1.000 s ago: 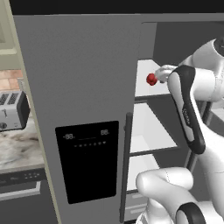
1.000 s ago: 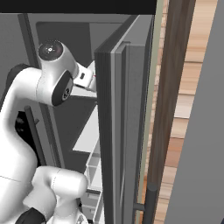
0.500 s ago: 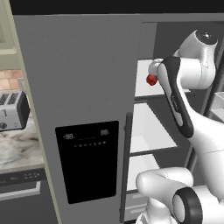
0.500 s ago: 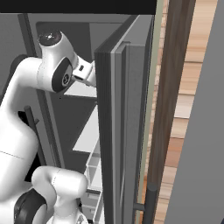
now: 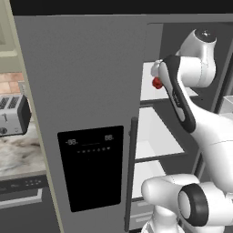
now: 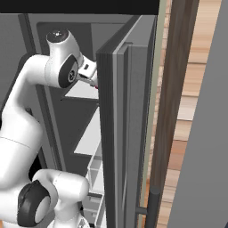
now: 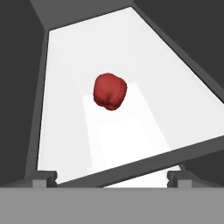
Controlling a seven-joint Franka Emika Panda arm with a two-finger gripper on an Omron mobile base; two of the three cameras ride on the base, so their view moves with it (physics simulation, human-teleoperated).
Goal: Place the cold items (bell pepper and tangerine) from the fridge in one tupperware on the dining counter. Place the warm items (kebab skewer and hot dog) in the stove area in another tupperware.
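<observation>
Looking along the hand (image 7: 112, 177), I have its two dark fingertips (image 7: 43, 177) spread wide at the bottom of the hand view, released and grasping nothing. Ahead of them a red bell pepper (image 7: 110, 91) sits on the white fridge shelf (image 7: 65, 57), near the middle of it and well apart from the fingers. From the left base view I see the arm (image 5: 182, 100) reaching into the open fridge at the upper shelf (image 5: 148, 88), with the pepper showing as a small red patch just beside the wrist. To the left, the closed fridge door (image 5: 86, 113) carries a black dispenser panel (image 5: 91, 166), and a toaster (image 5: 12, 116) stands on the marble surface (image 5: 20, 152). From the right base view, the open door's edge (image 6: 120, 133) stands beside the arm.
</observation>
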